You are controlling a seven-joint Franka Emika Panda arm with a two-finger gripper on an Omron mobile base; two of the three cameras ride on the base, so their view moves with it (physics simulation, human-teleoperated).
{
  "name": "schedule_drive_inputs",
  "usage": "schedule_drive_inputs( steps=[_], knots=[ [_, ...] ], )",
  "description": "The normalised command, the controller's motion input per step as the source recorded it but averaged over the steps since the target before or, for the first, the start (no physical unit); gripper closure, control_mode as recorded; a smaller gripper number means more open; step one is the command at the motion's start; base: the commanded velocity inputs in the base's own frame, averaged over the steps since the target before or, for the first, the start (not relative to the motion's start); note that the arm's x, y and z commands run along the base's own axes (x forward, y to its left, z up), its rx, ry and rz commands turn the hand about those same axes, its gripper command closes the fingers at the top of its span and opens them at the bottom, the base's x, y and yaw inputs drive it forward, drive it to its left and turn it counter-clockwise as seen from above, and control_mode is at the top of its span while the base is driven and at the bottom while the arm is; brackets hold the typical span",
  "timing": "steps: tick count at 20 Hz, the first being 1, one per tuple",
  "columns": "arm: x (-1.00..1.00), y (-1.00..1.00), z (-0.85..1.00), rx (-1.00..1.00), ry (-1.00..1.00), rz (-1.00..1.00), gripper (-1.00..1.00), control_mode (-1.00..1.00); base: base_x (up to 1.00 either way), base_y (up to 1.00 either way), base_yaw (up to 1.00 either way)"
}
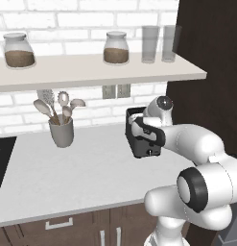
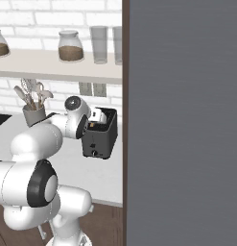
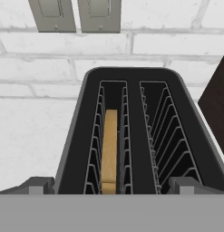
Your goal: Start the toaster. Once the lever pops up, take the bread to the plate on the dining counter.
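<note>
The black two-slot toaster (image 1: 145,146) (image 2: 100,140) (image 3: 131,90) stands on the white counter under the brick wall, close to the dark tall cabinet. A golden-brown slice of bread (image 3: 110,149) sits upright in its left slot in the hand view. My gripper (image 3: 111,189) hovers right above the toaster, pointing down into it, jaws open wide with the left fingertip by the toaster's left edge and the right one over its top by the right slot. From the right base view the white hand (image 2: 97,116) sits over the toaster's top. The plate and the dining counter are out of view.
A grey utensil cup (image 1: 61,132) with spoons stands left of the toaster. Above hangs a shelf (image 1: 91,72) with jars and glasses. Wall sockets (image 3: 75,16) sit behind the toaster. A dark cabinet (image 1: 211,72) walls off the right; a black cooktop edge (image 1: 1,161) lies far left.
</note>
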Motion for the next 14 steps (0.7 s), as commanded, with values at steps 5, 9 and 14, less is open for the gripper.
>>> schedule_drive_inputs(
  steps=[5,9,14],
  knots=[
    [0.0,0.0,0.0,0.0,0.0,0.0,-1.0,-1.0,0.0,0.0,0.0],
    [0.0,0.0,0.0,0.0,0.0,0.0,-1.0,-1.0,0.0,0.0,0.0],
    [0.0,0.0,0.0,0.0,0.0,0.0,-1.0,-1.0,0.0,0.0,0.0]
  ],
)
